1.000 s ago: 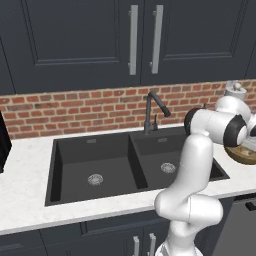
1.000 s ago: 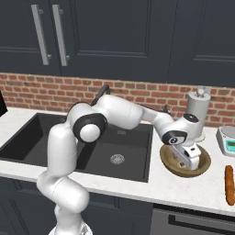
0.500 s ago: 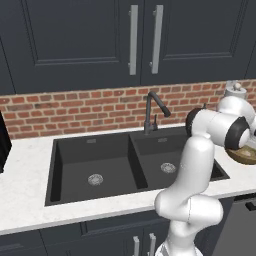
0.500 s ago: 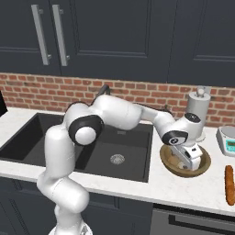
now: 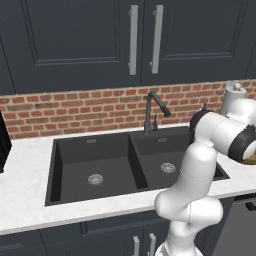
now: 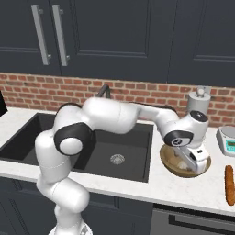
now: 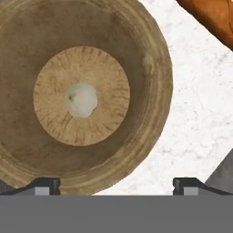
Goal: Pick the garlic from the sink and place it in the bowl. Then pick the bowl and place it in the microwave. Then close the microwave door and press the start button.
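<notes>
From the left camera we see the black sink (image 5: 132, 162) set into the white counter (image 5: 22, 200), its two basins holding nothing but their silver drains, with the curved black faucet (image 5: 152, 111) behind the divider and a brick wall (image 5: 75, 107) at the back. Dark cabinet doors (image 5: 100, 40) with bar handles hang above. Further right, the white arm bends over the counter just past the sink's right edge, and a sliver of the wooden bowl (image 5: 249, 161) peeks out beneath its wrist at the picture's edge.

From the right camera we see the sink (image 6: 92, 147) on the left, then the bowl (image 6: 170, 161) standing on the counter (image 6: 183, 188) just beside the right basin. The gripper (image 6: 196, 161) hangs low over the bowl's right side, its body covering part of the rim. Behind the bowl stands a grey canister (image 6: 198, 102), to the right a small scale (image 6: 227, 140), and near the front edge an orange-brown loaf (image 6: 229, 184).

Looking down along the hand, we find the bowl (image 7: 150, 68) directly below, and the garlic (image 7: 81, 99) lying in the middle of its lighter floor. The two fingertips (image 7: 44, 185) stand wide apart at the bottom of the view, one over the bowl's rim and the other over bare counter (image 7: 191, 118), and they hold nothing. The loaf (image 7: 211, 16) shows at the upper right corner.
</notes>
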